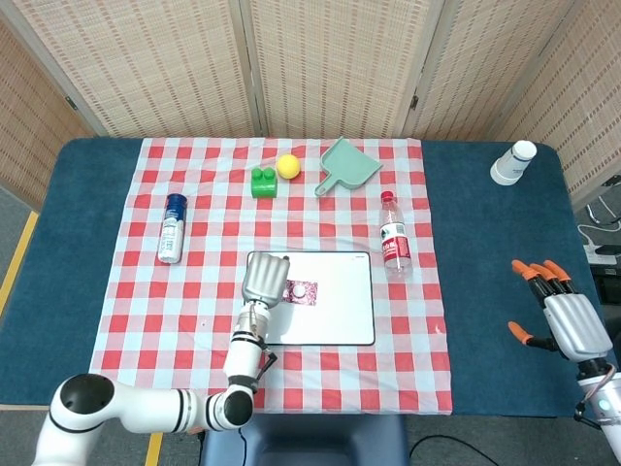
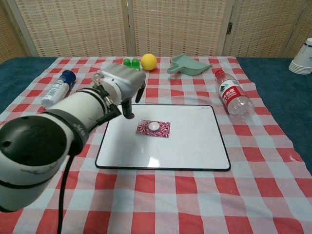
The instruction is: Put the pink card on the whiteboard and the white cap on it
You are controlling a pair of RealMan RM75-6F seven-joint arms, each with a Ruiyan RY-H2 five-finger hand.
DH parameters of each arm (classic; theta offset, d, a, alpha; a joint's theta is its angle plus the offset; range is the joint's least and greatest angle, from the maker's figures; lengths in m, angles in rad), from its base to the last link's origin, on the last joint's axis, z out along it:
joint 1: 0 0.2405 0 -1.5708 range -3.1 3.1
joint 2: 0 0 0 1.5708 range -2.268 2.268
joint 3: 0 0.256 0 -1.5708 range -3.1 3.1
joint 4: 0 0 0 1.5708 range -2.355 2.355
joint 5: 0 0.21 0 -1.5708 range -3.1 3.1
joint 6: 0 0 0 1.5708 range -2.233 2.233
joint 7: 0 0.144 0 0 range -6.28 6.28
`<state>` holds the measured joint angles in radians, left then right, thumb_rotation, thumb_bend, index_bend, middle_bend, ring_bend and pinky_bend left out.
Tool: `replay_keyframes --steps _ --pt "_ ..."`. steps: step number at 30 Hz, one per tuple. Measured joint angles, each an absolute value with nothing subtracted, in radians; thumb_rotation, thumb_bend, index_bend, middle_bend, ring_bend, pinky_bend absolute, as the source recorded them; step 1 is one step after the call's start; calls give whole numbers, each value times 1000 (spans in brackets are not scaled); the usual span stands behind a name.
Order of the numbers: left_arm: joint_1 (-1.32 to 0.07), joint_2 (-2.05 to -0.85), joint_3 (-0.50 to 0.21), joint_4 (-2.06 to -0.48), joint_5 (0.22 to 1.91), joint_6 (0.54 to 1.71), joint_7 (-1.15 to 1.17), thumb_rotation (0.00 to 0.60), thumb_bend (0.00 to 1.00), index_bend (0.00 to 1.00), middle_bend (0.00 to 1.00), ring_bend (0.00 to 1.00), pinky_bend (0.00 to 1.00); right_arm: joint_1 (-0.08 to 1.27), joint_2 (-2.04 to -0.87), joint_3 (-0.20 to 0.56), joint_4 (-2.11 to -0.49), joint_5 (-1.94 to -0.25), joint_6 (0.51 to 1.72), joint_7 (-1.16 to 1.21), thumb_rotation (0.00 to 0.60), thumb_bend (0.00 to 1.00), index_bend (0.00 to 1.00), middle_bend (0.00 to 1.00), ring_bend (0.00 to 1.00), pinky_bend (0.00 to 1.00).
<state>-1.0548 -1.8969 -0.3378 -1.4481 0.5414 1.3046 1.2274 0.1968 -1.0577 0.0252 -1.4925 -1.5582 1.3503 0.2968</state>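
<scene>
The pink card (image 1: 302, 291) (image 2: 153, 128) lies flat on the whiteboard (image 1: 335, 320) (image 2: 190, 146), left of its centre. A small round white cap (image 1: 300, 289) (image 2: 154, 126) sits on top of the card. My left hand (image 1: 265, 278) (image 2: 119, 82) hovers over the board's left edge, just left of the card, fingers hanging apart and holding nothing. At the far right my right hand (image 1: 563, 316) stays over the blue table, open, with its orange-tipped fingers spread; the chest view does not show it.
A water bottle (image 1: 392, 236) lies right of the board. Behind it are a green dustpan (image 1: 344, 165), a yellow ball (image 1: 288, 165) and a green block (image 1: 262, 182). A spray can (image 1: 172, 227) lies at left. Stacked paper cups (image 1: 512, 162) stand far right.
</scene>
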Motion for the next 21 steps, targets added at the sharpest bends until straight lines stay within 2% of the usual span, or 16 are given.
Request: replay_keyframes --steps 1,2,3,4,6,9,12,14,17,21 --pt "-1026 -1863 -325 -1498 562 1320 1199 600 261 399 910 964 974 196 -1057 23 -1495 -1563 1354 295 600 211 20 140 10 73" --pt "-1005 -1841 -315 -1533 583 1326 1169 600 260 328 816 891 930 195 -1057 21 -1497 -1567 1356 295 600 211 20 140 10 73" --pt "-985 -1820 -303 -1562 608 1328 1131 600 258 248 693 774 861 195 -1057 20 -1499 -1568 1355 294 600 211 20 140 10 72" --pt "-957 -1792 -285 -1591 649 1329 1069 600 255 201 603 680 801 196 -1057 18 -1500 -1570 1352 294 600 211 20 140 10 73" --pt "-911 -1753 -254 -1620 729 1336 953 600 246 131 378 435 613 198 -1058 15 -1501 -1573 1346 292 600 211 20 140 10 73" --pt "-819 -1691 -191 -1646 904 1373 721 600 236 103 201 210 383 200 -1059 10 -1502 -1581 1344 286 600 211 20 140 10 73" --pt "-700 -1626 -107 -1651 1109 1448 501 586 203 49 62 29 154 200 -1061 4 -1505 -1589 1345 281 600 211 20 140 10 72" --pt "-599 -1583 -36 -1638 1235 1510 398 557 187 11 10 0 80 199 -1062 2 -1504 -1590 1345 278 600 212 20 140 10 72" --pt "-485 -1528 49 -1597 1334 1547 328 522 164 0 0 0 4 198 -1065 0 -1504 -1590 1344 272 600 212 20 140 10 72" --pt "-412 -1474 159 -1480 1342 1533 285 515 159 0 0 0 0 199 -1069 -1 -1506 -1591 1344 257 600 212 20 140 10 72"
